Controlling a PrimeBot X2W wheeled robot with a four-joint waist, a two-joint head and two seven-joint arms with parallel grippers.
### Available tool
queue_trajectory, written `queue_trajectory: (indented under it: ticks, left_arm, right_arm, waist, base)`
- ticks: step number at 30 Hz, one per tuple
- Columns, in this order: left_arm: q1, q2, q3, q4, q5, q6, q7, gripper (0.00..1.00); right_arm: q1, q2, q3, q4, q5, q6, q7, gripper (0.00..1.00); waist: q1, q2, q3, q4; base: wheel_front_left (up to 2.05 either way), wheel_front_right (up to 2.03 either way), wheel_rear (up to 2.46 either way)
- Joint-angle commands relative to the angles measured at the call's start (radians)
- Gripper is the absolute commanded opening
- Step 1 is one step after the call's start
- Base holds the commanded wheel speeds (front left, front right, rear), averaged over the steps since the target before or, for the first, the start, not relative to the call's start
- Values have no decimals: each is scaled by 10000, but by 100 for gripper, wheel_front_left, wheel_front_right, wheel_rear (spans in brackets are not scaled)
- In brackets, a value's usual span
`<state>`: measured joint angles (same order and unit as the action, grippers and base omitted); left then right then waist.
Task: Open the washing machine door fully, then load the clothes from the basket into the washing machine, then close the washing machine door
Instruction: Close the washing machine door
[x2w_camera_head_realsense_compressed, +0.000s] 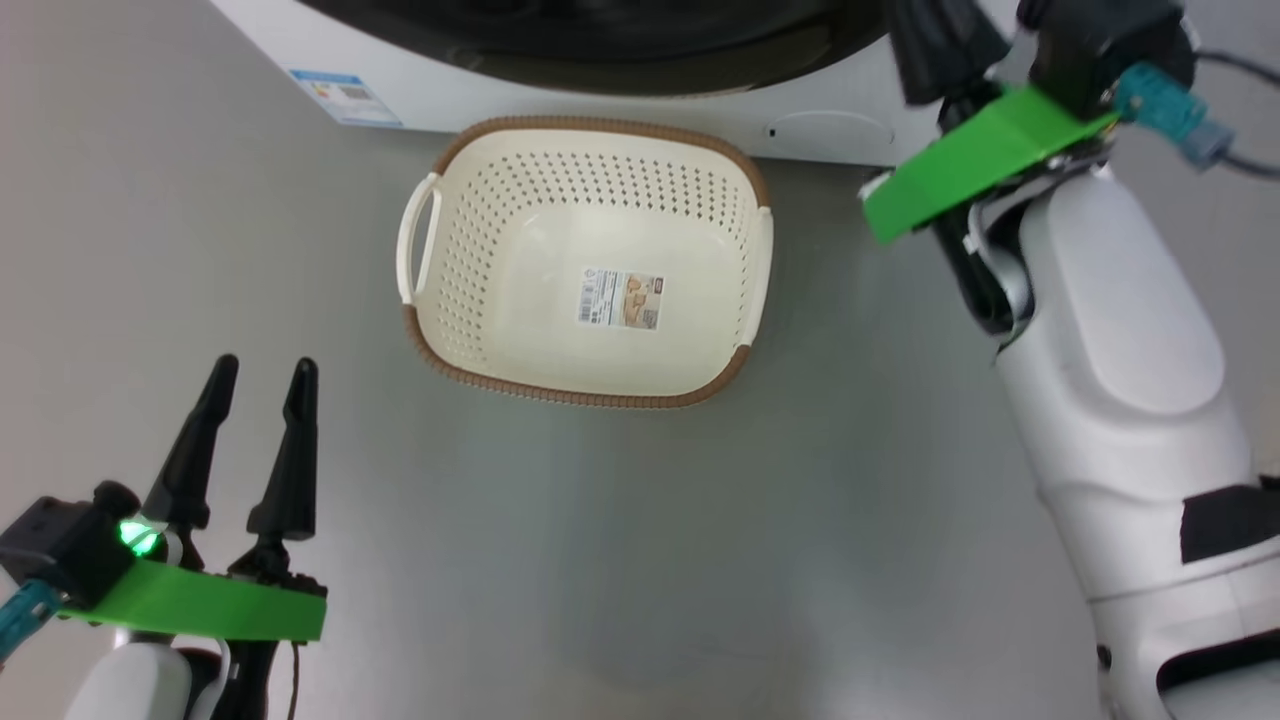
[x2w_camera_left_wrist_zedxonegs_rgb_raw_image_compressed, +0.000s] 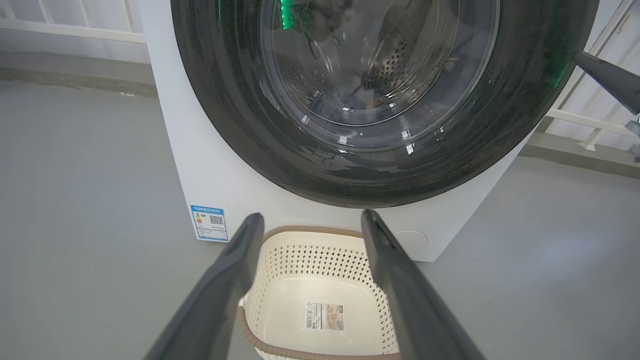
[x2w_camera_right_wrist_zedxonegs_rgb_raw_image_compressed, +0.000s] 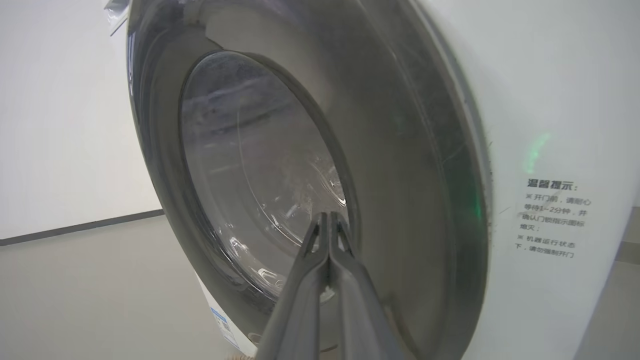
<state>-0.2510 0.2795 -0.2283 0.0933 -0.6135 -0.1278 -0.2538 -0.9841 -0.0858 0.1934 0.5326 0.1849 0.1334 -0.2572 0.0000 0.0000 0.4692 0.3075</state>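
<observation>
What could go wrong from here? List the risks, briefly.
1. The shut right gripper points narrow tips at the glossy washing machine door; pushing there, it might slip off.
2. The basket stands close below the door, so a lowering arm or the open left gripper could knock it.

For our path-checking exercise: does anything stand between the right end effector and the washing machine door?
Nothing visible does. The right end effector, shut, points at the glass of the washing machine door; whether it touches cannot be told.
</observation>
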Motion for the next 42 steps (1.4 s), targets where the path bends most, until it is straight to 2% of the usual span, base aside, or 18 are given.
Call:
queue_trajectory:
  ticks: [1, 2, 3, 18, 23, 42]
  left_arm:
    - [124, 400, 476, -214, 127, -29, -80, 100]
    - [170, 400, 505, -227, 153, -29, -80, 100]
    - [217, 399, 535, -233, 177, -29, -80, 100]
    - [850, 326, 886, -168, 523, -29, -80, 100]
    - [1139, 271, 1059, -172, 714, -29, -80, 100]
    - [2338, -218, 1728, -155, 1567, -29, -80, 100]
  right_arm:
    - [406, 356, 313, -253, 96, -27, -46, 12]
    - [534, 356, 391, -264, 82, -27, -46, 49]
    - [667, 356, 426, -292, 128, -27, -46, 100]
    - [2858, 356, 388, -1272, 462, -27, -46, 100]
    - [3831, 356, 348, -1837, -187, -27, -46, 100]
    - [7387, 356, -799, -3662, -4, -27, -46, 100]
  waist:
    - [0, 0, -293, -244]
    - [0, 0, -360, -299]
    - [0, 0, -431, -352]
    - [0, 0, -1533, -1076]
    - [0, 0, -1983, -1376]
    - [0, 0, -3505, -2168]
  base:
    - [0, 0, 0]
    - [0, 0, 0]
    - [0, 0, 0]
    - [0, 0, 0]
    - [0, 0, 0]
    - [0, 0, 0]
